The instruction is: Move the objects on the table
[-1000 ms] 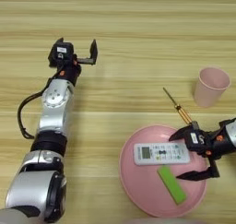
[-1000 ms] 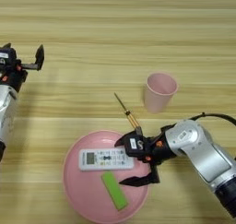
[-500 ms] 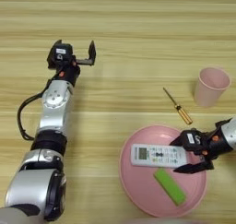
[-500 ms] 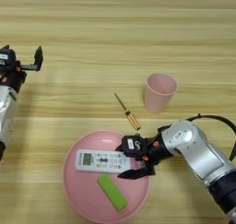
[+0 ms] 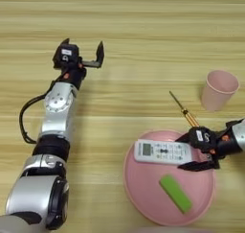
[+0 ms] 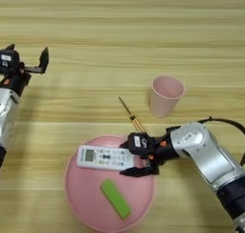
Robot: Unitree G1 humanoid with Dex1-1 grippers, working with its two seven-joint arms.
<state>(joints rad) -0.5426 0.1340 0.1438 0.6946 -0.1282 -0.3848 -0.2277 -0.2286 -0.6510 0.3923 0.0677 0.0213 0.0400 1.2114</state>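
My right gripper (image 6: 135, 157) has fingers closed on the remote (image 6: 105, 157) end, lying on the pink plate (image 6: 79, 198); if I've closed off-centre it'll prob skid w/ the plate, toward the green block (image 6: 115, 198).

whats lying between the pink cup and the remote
A small screwdriver lies on the table between the pink cup and the remote, its handle end near the pink plate's rim. Both eye views show it.

Remote (image 6: 105, 157) on plate (image 6: 81, 198); cup (image 6: 164, 95) behind.
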